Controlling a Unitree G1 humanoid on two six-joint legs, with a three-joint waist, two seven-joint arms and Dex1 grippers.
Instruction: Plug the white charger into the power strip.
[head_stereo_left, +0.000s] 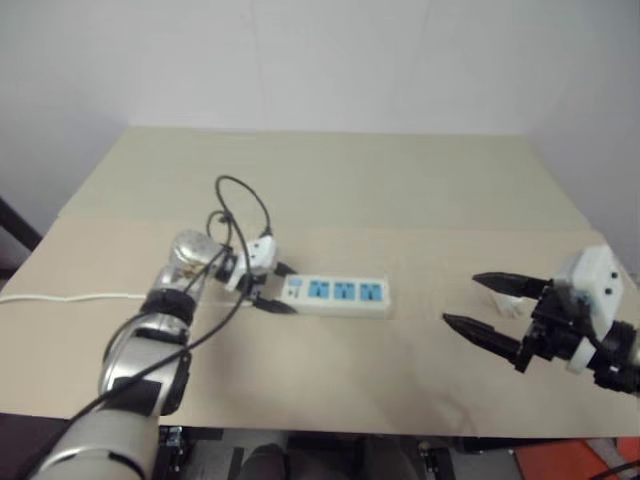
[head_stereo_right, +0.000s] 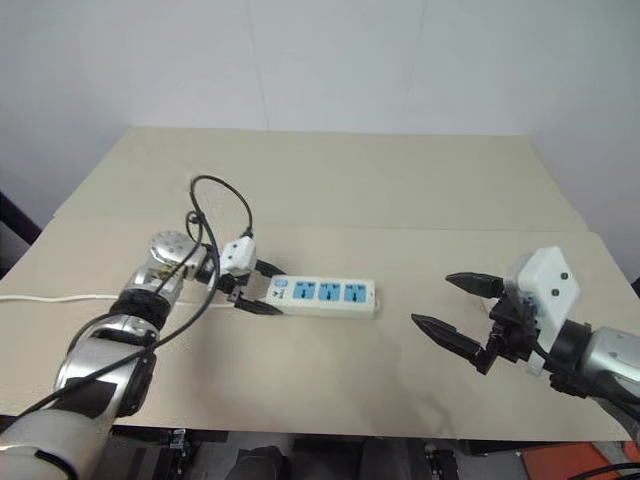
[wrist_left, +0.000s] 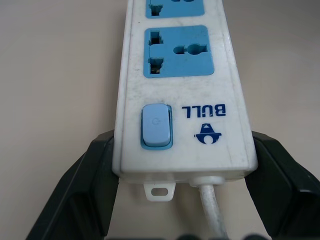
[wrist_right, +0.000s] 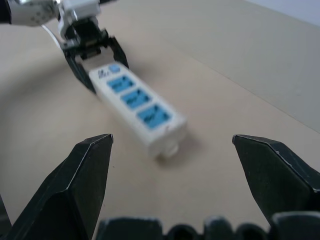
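On my head cameras the power strip (head_stereo_left: 336, 296) lies mid-table (head_stereo_left: 400, 190), and my left gripper (head_stereo_left: 272, 287) is clamped on its cord end at nine o'clock, while my right gripper (head_stereo_left: 482, 305) hangs wide open and empty at three o'clock, well apart. My left wrist view adds the blue switch (wrist_left: 156, 125) beside a "BULL" logo (wrist_left: 204, 111), with a black finger (wrist_left: 95, 175) pressed to each side of the strip. Below the right gripper I see something small and white (head_stereo_left: 510, 303), which may be the white charger, though I cannot tell.

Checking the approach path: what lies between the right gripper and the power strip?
Bare tabletop; nothing lies between the right gripper and the power strip, as both eye views and the right wrist view show.
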